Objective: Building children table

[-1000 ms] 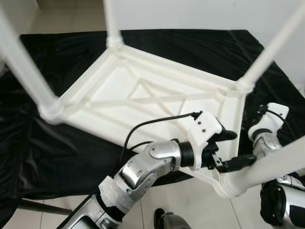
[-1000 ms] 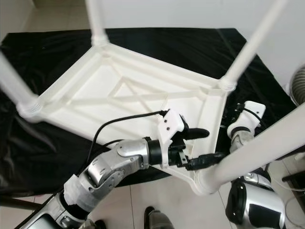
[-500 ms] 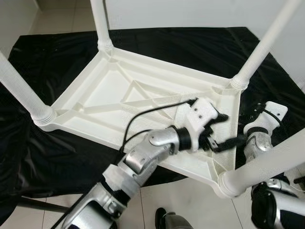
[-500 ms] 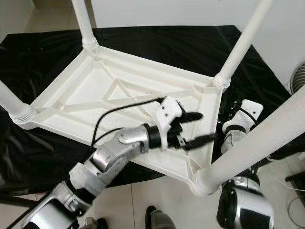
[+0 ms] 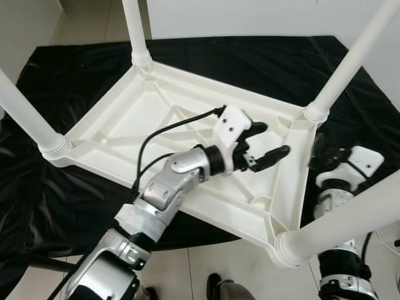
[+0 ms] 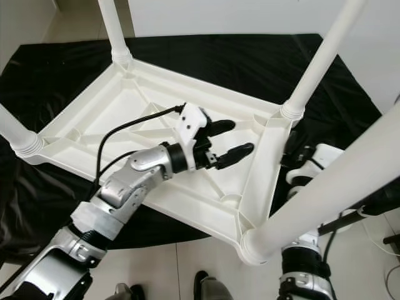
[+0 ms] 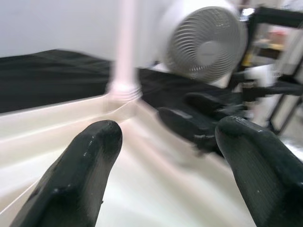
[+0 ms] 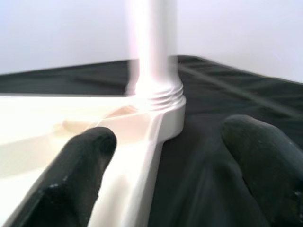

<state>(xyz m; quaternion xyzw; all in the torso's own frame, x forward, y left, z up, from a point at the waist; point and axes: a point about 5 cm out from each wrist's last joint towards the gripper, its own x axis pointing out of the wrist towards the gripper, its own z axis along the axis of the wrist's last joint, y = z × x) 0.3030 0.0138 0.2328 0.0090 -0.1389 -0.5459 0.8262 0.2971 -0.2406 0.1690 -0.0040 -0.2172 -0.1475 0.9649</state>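
Note:
A white plastic children's table [image 5: 144, 119] lies upside down on a black cloth, with all its legs pointing up. The near right leg [image 5: 350, 219] rises close to my head camera, and the far right leg [image 5: 347, 65] stands behind it. My left gripper [image 5: 275, 139] hovers open over the ribbed underside, left of the table's right rim, with nothing between its fingers [image 7: 90, 161]. My right gripper [image 6: 295, 153] is low beside the right rim, open. It faces the threaded base of the far right leg [image 8: 152, 52].
The black cloth [image 5: 75, 206] spreads well beyond the table at the back and left. Pale tiled floor [image 5: 250, 275] lies at the near edge. A white fan [image 7: 203, 40] stands off to the right, and a white wall closes the back.
My left gripper has drawn back from the base of the near right leg and moved over the table's underside, still open. The head camera has shifted. The right arm has risen a little and moved sideways.

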